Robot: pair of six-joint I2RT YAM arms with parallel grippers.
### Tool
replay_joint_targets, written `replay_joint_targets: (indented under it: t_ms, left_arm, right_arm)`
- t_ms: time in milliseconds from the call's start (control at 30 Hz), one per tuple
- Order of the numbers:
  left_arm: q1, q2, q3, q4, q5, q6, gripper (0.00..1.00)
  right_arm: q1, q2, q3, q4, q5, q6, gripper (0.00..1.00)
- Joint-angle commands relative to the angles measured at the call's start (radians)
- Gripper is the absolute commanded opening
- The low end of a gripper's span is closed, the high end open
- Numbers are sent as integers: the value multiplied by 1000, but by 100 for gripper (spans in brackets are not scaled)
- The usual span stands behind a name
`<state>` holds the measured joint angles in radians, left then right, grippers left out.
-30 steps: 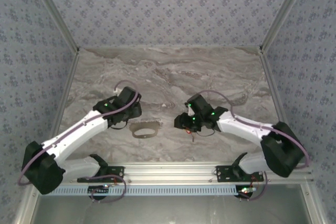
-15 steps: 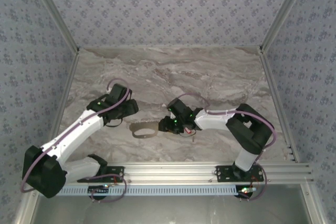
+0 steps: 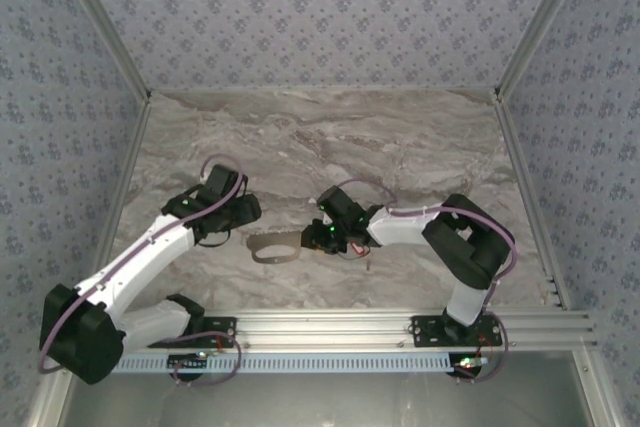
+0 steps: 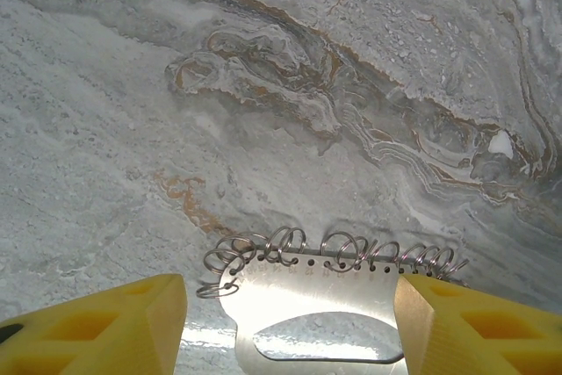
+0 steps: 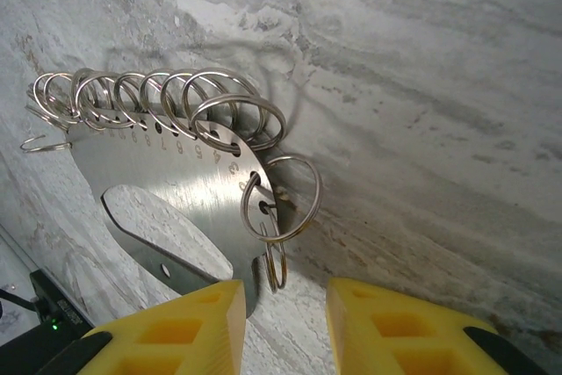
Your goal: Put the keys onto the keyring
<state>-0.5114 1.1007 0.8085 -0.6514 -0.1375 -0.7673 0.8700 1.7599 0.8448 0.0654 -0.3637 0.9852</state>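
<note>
The keyring point(image 3: 275, 247) lies flat on the marble as a pale oval loop between the two arms. Up close it is a shiny steel plate point(image 4: 307, 298) with a cut-out, numbered holes and several wire split rings point(image 4: 347, 250) along one edge. My left gripper point(image 4: 290, 327) is open, its yellow fingers point(image 4: 105, 322) straddling the plate's width. My right gripper point(image 5: 285, 322) is open only narrowly at the plate's point(image 5: 158, 164) other end. One hanging split ring point(image 5: 279, 261) lies just ahead of the gap between its fingertips. The keys are partly hidden beneath my right gripper.
The marble tabletop point(image 3: 400, 137) stretches behind and to both sides of the grippers. Patterned walls close it in on three sides. A metal rail point(image 3: 330, 332) with the arm bases runs along the near edge.
My right arm has swung left until its gripper reached the keyring's right end, and its jaws have narrowed. The left gripper has shifted slightly left and opened wider. The keyring has stayed put.
</note>
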Motion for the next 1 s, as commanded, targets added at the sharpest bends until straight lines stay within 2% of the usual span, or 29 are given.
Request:
replay_joint_targets:
  t_ms: [0, 267, 533, 967]
  left_arm:
    - [11, -22, -6, -5, 14, 22, 65]
    - [27, -27, -6, -5, 25, 33, 65]
    - [37, -36, -11, -8, 34, 36, 65]
    - [47, -39, 0, 6, 61, 47, 67]
  right_arm:
    - [-1, 39, 26, 27, 5, 16, 31]
    - [-1, 70, 67, 28, -1, 17, 29]
    - [-3, 84, 78, 23, -17, 21, 20]
    - [-9, 23, 8, 17, -6, 28, 20]
